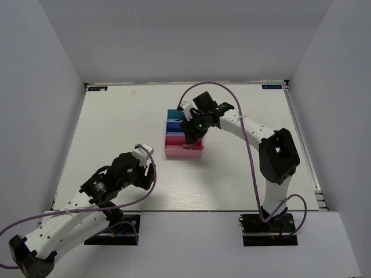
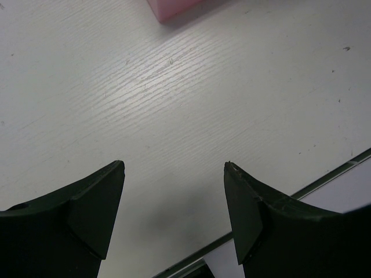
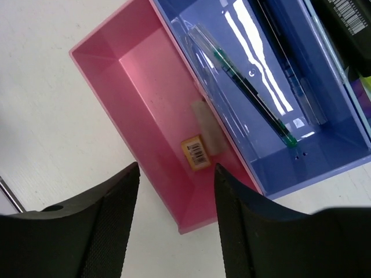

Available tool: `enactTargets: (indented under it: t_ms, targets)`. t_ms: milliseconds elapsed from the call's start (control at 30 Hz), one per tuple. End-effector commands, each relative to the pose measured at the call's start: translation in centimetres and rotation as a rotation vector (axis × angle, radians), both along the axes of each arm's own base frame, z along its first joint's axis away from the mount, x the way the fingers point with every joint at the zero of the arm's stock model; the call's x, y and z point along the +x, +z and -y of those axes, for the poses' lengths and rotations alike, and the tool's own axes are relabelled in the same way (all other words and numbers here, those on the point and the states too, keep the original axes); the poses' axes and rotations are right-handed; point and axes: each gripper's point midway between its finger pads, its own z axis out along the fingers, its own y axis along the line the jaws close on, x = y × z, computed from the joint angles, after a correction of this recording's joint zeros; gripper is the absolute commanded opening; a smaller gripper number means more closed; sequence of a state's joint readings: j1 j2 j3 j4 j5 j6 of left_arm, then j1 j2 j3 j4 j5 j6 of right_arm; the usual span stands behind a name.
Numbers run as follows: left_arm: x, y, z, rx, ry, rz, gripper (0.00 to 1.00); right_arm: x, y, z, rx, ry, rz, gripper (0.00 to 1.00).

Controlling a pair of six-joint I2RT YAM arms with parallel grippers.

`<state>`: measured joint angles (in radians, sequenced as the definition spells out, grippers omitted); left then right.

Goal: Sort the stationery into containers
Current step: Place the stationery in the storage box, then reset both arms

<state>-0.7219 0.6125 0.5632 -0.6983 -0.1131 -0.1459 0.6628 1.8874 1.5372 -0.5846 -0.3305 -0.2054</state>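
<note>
Three joined containers sit mid-table: teal point(image 1: 171, 113), blue point(image 1: 171, 125) and pink point(image 1: 181, 152). My right gripper point(image 1: 191, 139) hovers over the pink bin point(image 3: 139, 75), jaws open with nothing between them point(image 3: 177, 168). Inside the pink bin a whitish eraser point(image 3: 207, 126) lies against the wall shared with the blue bin, and a small yellow-labelled eraser point(image 3: 195, 152) lies beside it. The blue bin point(image 3: 324, 156) holds a thin dark pen with green ends point(image 3: 249, 95) in clear packaging. My left gripper point(image 1: 148, 167) is open over bare table point(image 2: 174, 165), well short of the bins.
The table's near edge, with its dark strip point(image 2: 324, 179), runs just beside my left fingers. A corner of the pink bin point(image 2: 174, 7) shows at the top of the left wrist view. White walls enclose the table on three sides.
</note>
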Motion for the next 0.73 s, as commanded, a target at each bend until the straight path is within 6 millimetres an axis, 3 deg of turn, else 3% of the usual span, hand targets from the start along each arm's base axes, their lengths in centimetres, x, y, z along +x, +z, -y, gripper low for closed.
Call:
enactTargets:
  t_ms: [0,33,67,100,133,167,200,233,267,300,333,367,400,433,467,500,533,567,700]
  targets:
    - [0.0,0.0,0.1,-0.007,-0.009,0.005,0.79,0.2,1.1,-0.1,-0.003,0.016,0.027,0.57]
    - [0.0,0.0,0.0,-0.007,-0.004,0.004,0.79,-0.2,2.8,-0.1,0.027,0.017,0.041,0.5]
    - [0.1,0.1,0.0,-0.008,0.0,0.009,0.79,-0.3,2.6,0.0,0.026,0.012,0.029,0.21]
    - [0.1,0.0,-0.1,-0.005,0.007,0.011,0.76,-0.4,3.1,0.1,0.039,-0.005,0.024,0.06]
    - [0.1,0.0,-0.2,-0.004,0.014,0.01,0.72,-0.8,4.8,0.6,0.061,-0.023,0.058,0.0]
    - [0.2,0.0,-0.2,-0.009,0.019,0.012,0.6,-0.6,4.5,1.2,0.054,-0.052,0.081,0.0]
    - [0.5,0.1,-0.3,-0.01,0.037,0.021,0.08,0.2,4.4,2.1,0.024,-0.108,0.125,0.0]
    - [0.6,0.1,-0.5,-0.01,0.055,0.023,0.0,0.1,6.5,2.8,0.076,-0.18,0.175,0.0]
    - [0.6,0.1,-0.6,-0.007,0.063,0.022,0.0,1.2,5.9,4.5,0.027,-0.267,0.226,0.0]
    - [0.7,0.1,-0.6,-0.011,0.072,0.024,0.0,1.1,7.1,5.1,0.043,-0.294,0.262,0.39]
    - [0.8,0.2,-0.7,-0.014,0.079,0.029,0.0,1.0,6.6,5.9,0.023,-0.315,0.273,0.63]
    - [1.0,0.2,-0.9,-0.017,0.104,0.032,0.02,1.3,7.6,7.7,-0.005,-0.38,0.341,0.81]
    - [1.1,0.2,-1.1,-0.013,0.116,0.035,0.15,1.0,7.7,8.2,-0.015,-0.394,0.352,0.9]
    - [1.3,0.2,-1.5,-0.001,0.141,0.044,0.59,1.3,8.3,9.5,-0.033,-0.437,0.396,0.9]
    - [1.6,0.4,-1.9,0.001,0.18,0.056,0.79,0.9,8.9,10.2,-0.033,-0.451,0.425,0.9]
    - [1.7,0.5,-2.2,0.007,0.197,0.061,0.92,0.9,8.9,10.8,-0.042,-0.47,0.441,0.9]
    - [2.1,0.6,-2.7,0.018,0.228,0.075,1.0,1.1,8.8,11.9,-0.065,-0.507,0.481,0.9]
    - [2.2,0.7,-2.8,0.016,0.239,0.083,1.0,0.7,10.1,12.9,-0.052,-0.52,0.538,0.9]
    - [2.9,1.2,-2.8,-0.003,0.273,0.081,1.0,0.1,10.7,16.1,-0.093,-0.595,0.639,0.9]
